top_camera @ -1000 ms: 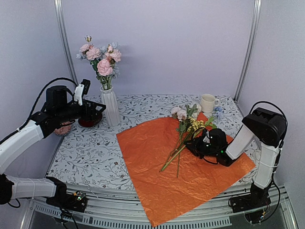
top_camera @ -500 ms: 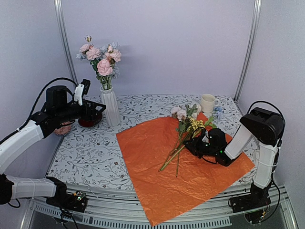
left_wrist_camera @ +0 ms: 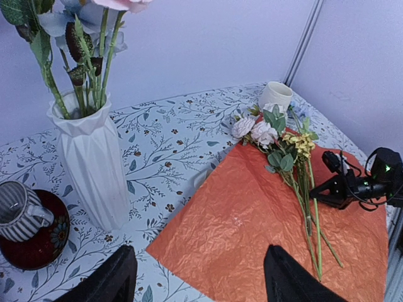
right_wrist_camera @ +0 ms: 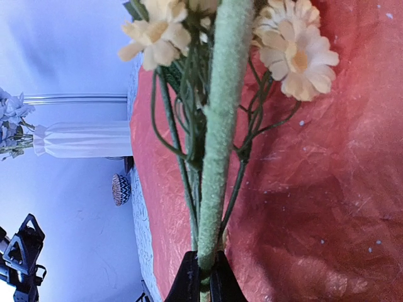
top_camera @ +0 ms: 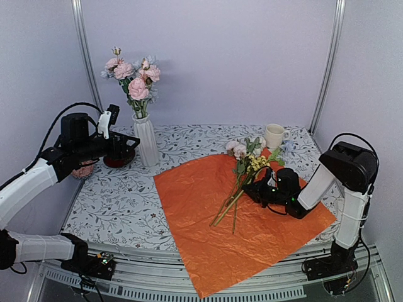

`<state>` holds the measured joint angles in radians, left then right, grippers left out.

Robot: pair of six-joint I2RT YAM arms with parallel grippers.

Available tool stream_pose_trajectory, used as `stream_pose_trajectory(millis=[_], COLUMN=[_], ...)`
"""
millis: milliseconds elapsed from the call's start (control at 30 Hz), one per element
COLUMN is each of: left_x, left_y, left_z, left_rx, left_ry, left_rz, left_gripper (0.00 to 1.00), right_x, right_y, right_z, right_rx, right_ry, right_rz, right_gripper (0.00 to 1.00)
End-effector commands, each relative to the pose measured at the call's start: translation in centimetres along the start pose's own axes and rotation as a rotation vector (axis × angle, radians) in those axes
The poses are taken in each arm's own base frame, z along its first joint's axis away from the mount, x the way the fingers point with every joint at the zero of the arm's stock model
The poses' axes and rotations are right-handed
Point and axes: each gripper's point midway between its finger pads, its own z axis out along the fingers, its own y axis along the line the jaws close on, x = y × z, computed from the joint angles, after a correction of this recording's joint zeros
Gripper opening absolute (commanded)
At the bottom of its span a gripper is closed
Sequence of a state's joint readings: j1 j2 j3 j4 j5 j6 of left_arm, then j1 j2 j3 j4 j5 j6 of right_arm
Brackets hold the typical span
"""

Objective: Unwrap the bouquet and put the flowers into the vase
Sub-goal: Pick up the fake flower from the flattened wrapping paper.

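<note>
a loose bunch of flowers [top_camera: 244,165], with pink, pale and small yellow heads on long green stems, lies on a flat sheet of crinkly orange paper [top_camera: 208,239] spread over the middle and right of the floral-print table [top_camera: 113,207]. the right gripper [top_camera: 257,190] sits low over the paper, its jaws closed on one of the green stems. the white ribbed vase [top_camera: 146,141] stands well apart at the back left, with other pink blooms [top_camera: 133,78] upright in it. the left gripper [left_wrist_camera: 200,267] hangs near the vase, jaws wide apart, holding nothing. a striped cup [left_wrist_camera: 17,211] on a red saucer [left_wrist_camera: 44,245] sits just beside the vase. a cream mug [top_camera: 274,135] stands behind the flower heads.
</note>
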<state>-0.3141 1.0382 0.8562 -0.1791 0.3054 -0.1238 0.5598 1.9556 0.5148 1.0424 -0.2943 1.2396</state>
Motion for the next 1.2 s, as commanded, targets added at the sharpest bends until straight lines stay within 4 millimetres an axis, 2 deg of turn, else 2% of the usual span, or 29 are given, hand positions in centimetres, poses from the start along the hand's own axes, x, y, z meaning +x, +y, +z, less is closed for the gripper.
stream_pose_trajectory(millis=[0, 433, 600, 767, 933, 1033, 1167], left_x=[0.5, 0.6, 0.5, -0.2, -0.9, -0.8, -0.9], left_y=[-0.5, -0.4, -0.6, -1.5, -4.7, -7.6, -12.3], left_z=[0.2, 0.3, 0.4, 0.1, 0.2, 0.4, 0.2], left_rx=[0.018, 0.019, 0.027, 0.065, 0.155, 0.230, 0.354], left_ry=[0.012, 0.014, 0.016, -0.001, -0.006, -0.003, -0.038], left_rz=[0.013, 0.012, 0.010, 0.009, -0.018, -0.087, -0.144], left_gripper=[0.71, 0.71, 0.71, 0.71, 0.72, 0.75, 0.82], right_x=[-0.8, -1.4, -0.7, 0.5, 3.3, 5.4, 8.2], right_y=[2.4, 7.4, 9.8, 13.4, 17.1, 18.9, 20.1], right_z=[-1.2, -5.5, -6.9, -8.1, -8.9, -9.4, -9.3], right_rx=[-0.063, -0.168, -0.227, -0.284, -0.303, -0.348, -0.392], right_ry=[-0.032, -0.106, -0.102, -0.093, -0.071, -0.042, 0.006], right_rz=[-0.058, -0.250, -0.372, -0.514, -0.714, -0.808, -0.899], right_gripper=[0.03, 0.03, 0.03, 0.03, 0.03, 0.03, 0.03])
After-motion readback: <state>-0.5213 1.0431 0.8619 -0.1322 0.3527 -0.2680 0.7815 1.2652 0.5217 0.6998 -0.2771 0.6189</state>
